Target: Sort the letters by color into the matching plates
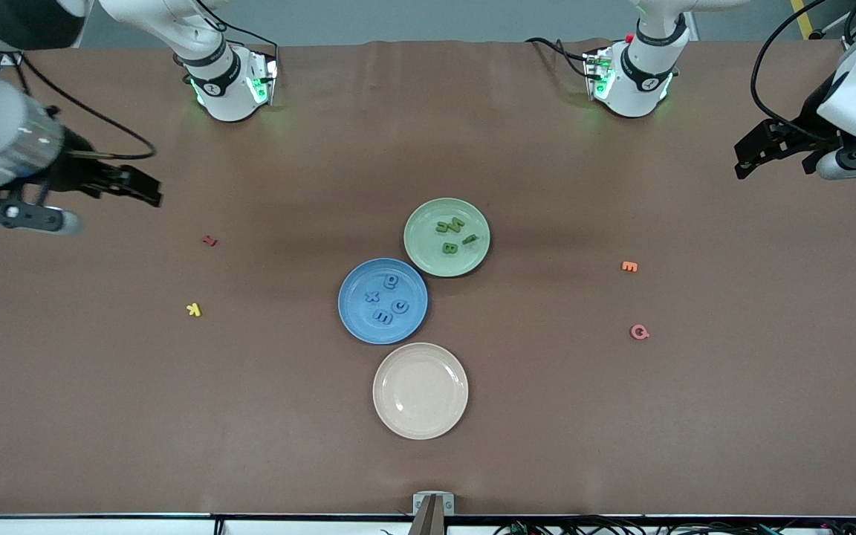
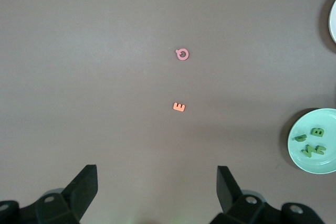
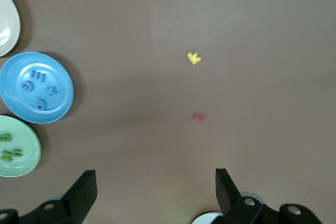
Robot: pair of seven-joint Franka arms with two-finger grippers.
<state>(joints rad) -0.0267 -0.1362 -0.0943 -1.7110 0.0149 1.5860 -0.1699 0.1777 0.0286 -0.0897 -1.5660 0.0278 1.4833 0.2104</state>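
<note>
The blue plate (image 1: 383, 301) lies mid-table with several blue letters (image 1: 387, 297) in it. The pale green plate (image 1: 446, 237) touches it, farther from the front camera, and holds several green letters (image 1: 452, 232). Both plates show in the right wrist view, the blue plate (image 3: 37, 87) and the green plate (image 3: 18, 153). The green plate also shows in the left wrist view (image 2: 313, 141). My left gripper (image 1: 751, 152) is open and empty, raised over the left arm's end of the table; it also shows in the left wrist view (image 2: 157, 192). My right gripper (image 1: 142, 189) is open and empty, raised over the right arm's end; it also shows in the right wrist view (image 3: 156, 192).
A beige plate (image 1: 420, 390) lies nearer the front camera than the blue plate. An orange letter (image 1: 628, 266) and a pink letter (image 1: 640, 332) lie toward the left arm's end. A red letter (image 1: 209, 240) and a yellow letter (image 1: 193, 309) lie toward the right arm's end.
</note>
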